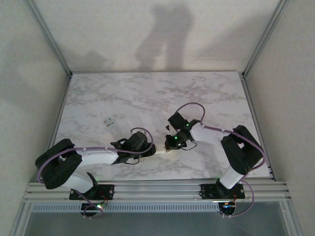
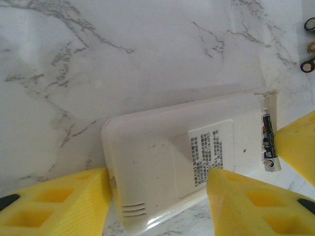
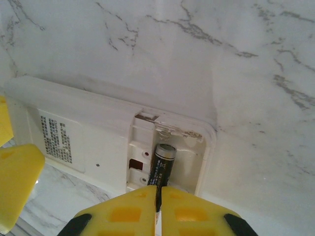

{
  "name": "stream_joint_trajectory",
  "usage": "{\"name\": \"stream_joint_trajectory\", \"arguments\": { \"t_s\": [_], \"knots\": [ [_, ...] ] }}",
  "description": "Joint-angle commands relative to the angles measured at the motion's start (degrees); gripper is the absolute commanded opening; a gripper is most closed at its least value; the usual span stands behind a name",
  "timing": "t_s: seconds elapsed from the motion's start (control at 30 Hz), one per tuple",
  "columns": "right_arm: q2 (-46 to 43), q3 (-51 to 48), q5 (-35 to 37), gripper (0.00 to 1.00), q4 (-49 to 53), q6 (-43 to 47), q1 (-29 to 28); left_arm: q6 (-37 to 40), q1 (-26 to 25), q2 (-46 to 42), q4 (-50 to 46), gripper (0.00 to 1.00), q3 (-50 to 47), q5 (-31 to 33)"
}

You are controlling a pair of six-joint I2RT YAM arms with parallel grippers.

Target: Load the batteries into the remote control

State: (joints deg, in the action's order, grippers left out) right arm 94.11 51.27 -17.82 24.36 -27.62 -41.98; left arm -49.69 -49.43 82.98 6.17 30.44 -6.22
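Closest to the lens, the right gripper (image 3: pixel 158 192) is seen clenched, its yellow fingertips (image 3: pixel 133 206) closed together over the near end of a battery (image 3: pixel 165 164). That battery is laid in the open bay (image 3: pixel 189 155) at the end of the remote control (image 3: pixel 83 128), which is turned back-up on the marble table (image 2: pixel 147 49). The remote is straddled and gripped across its width by the left gripper (image 2: pixel 158 179).

The step in hand is judged to be the seating of a first cell. Next, its near end must be pressed flat against the contact, the fingertips drawn clear, and another cell fetched from the spare batteries (image 2: pixel 308 65) lying near the remote's open end.

Whether the battery's tip is nipped between the fingertips or merely pushed cannot be told, since it is hidden behind them. The button face is turned away, and any polarity marks in the bay are too faint to be read.
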Motion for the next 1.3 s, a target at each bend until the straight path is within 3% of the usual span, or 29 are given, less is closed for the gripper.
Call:
{"name": "stream_joint_trajectory", "arguments": {
  "t_s": [0.0,0.63,1.1,1.27],
  "knots": [
    [-0.80,-0.78,5.20,0.11,-5.45,1.08,-0.55,0.64,-0.65,1.04,1.00,0.55,0.32,1.18],
    [-5.12,-4.27,1.82,0.25,-4.37,-1.33,-0.52,0.82,-0.66,0.67,-0.20,0.55,1.15,2.13],
    [-2.01,-5.44,-0.83,0.22,-7.68,-2.54,-0.48,0.91,-0.80,1.02,-0.11,0.55,1.39,2.18],
    [-0.79,-5.19,0.15,0.16,-7.47,-2.37,-0.54,0.86,-0.82,0.76,-0.24,0.55,1.46,2.25]
  ]
}}
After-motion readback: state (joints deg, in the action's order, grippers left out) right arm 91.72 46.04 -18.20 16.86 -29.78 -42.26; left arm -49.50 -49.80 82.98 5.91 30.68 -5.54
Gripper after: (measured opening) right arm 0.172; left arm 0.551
